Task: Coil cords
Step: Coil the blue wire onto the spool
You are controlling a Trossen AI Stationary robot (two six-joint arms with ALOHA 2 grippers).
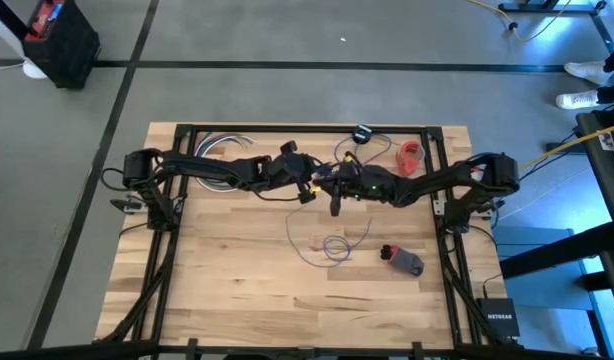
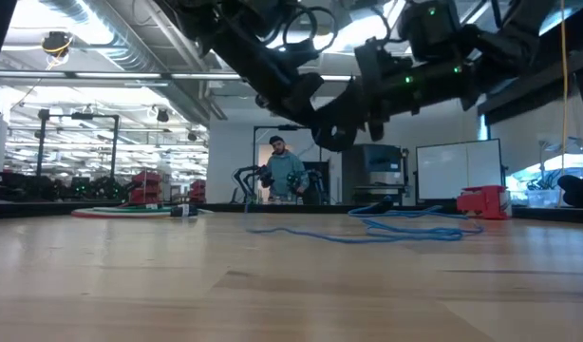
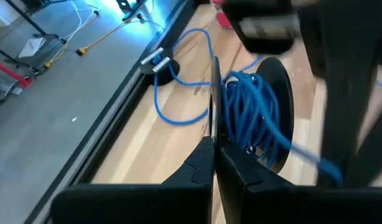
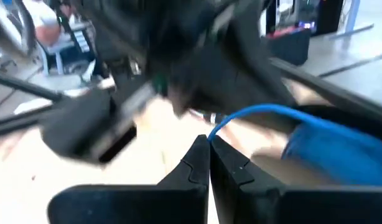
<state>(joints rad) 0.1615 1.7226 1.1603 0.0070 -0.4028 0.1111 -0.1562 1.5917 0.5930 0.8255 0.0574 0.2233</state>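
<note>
Both grippers meet above the wooden worktop (image 1: 227,280): the left gripper (image 3: 213,146) jaws clench the black spool edge (image 3: 214,93); the right gripper (image 4: 208,144) jaws pinch the thin blue cord (image 4: 265,112).

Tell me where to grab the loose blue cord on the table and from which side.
Grip the blue cord on its long single run, clear of the small tangled loops, coming straight down from above: it lies flat on the table, and that stretch has bare wood on both sides.

White lettering "NETGEAR" reads on a small black box (image 1: 498,322) on the floor beside the worktop's (image 1: 237,270) right corner.
</note>
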